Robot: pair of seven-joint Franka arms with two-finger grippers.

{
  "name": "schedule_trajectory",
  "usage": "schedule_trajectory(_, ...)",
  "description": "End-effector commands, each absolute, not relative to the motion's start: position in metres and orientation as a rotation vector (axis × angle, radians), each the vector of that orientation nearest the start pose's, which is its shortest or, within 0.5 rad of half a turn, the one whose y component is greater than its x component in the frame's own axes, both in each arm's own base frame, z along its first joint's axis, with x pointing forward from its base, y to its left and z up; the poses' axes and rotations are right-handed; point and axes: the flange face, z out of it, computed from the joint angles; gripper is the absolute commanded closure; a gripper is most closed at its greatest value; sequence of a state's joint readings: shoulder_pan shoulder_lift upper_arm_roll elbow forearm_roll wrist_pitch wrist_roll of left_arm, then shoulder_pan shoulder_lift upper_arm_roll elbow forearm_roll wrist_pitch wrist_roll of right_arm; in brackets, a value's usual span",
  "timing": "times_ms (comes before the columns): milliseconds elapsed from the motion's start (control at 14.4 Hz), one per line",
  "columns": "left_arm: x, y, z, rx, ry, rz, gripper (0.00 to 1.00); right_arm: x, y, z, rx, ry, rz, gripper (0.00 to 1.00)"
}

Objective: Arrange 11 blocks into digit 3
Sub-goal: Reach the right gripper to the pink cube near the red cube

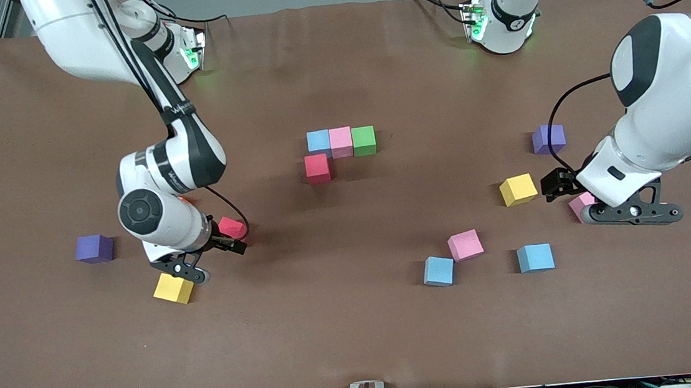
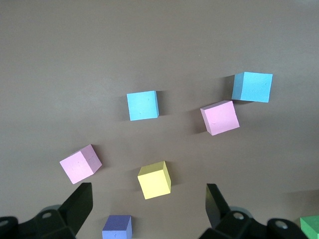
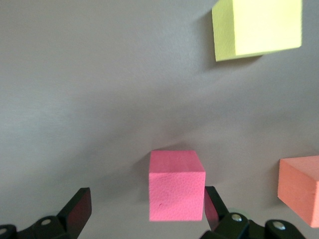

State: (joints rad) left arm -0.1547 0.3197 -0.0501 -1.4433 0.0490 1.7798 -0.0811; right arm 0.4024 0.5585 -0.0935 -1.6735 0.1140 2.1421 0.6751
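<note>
From the front, with the robots' bases at twelve o'clock and the camera at six, the started digit (image 1: 341,142) lies just toward twelve from the table's middle. It is a row of touching cubes, light blue, pink and green, with its long axis on the nine-to-three line. A red cube (image 1: 317,168) touches the light blue end at its six o'clock, so the figure is an L with its foot pointing at the camera. At about eight o'clock the right gripper (image 1: 231,236) is well above a second red cube (image 1: 233,227), with a yellow cube (image 1: 172,288) at its seven o'clock and a purple cube (image 1: 94,248) toward nine. At about four o'clock the left gripper (image 1: 557,185) hangs just beside another yellow cube (image 1: 518,189); a pink cube (image 1: 579,203) peeks from under its wrist. A second pink cube (image 1: 465,245) and two light blue cubes (image 1: 438,271) (image 1: 535,258) lie toward six, and a second purple cube (image 1: 548,139) toward twelve. In the left wrist view, the left gripper (image 2: 148,204) is spread wide and holds nothing, well above the yellow cube (image 2: 154,179). In the right wrist view, the right gripper (image 3: 144,206) is released, its fingers (image 3: 79,206) still above the red cube (image 3: 176,185), with an orange cube (image 3: 300,186) beside it.
</note>
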Motion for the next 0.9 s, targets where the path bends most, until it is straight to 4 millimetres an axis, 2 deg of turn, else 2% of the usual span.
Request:
schedule_trajectory(0, 0.642, -0.121, 0.508, -3.1, 0.214, 0.042, 0.0, 0.631, 0.212, 0.258, -3.094, 0.64, 0.168, 0.0)
schedule_trajectory(139, 0.639, -0.125, 0.507, -3.097, 0.225, 0.056, 0.0, 0.631, 0.21, 0.247, -3.146, 0.576, 0.126, 0.0)
schedule_trajectory(348, 0.637, -0.133, 0.505, -3.095, 0.249, 0.065, 0.0, 0.627, 0.199, 0.238, -3.151, 0.608, 0.169, 0.0)
schedule_trajectory(487, 0.636, -0.133, 0.505, -3.094, 0.249, 0.072, 0.0, 0.616, 0.196, 0.226, -3.159, 0.616, 0.209, 0.0)
schedule_trajectory(834, 0.636, -0.134, 0.504, -3.093, 0.252, 0.077, 0.0, 0.604, 0.197, 0.217, -3.156, 0.627, 0.253, 0.0)
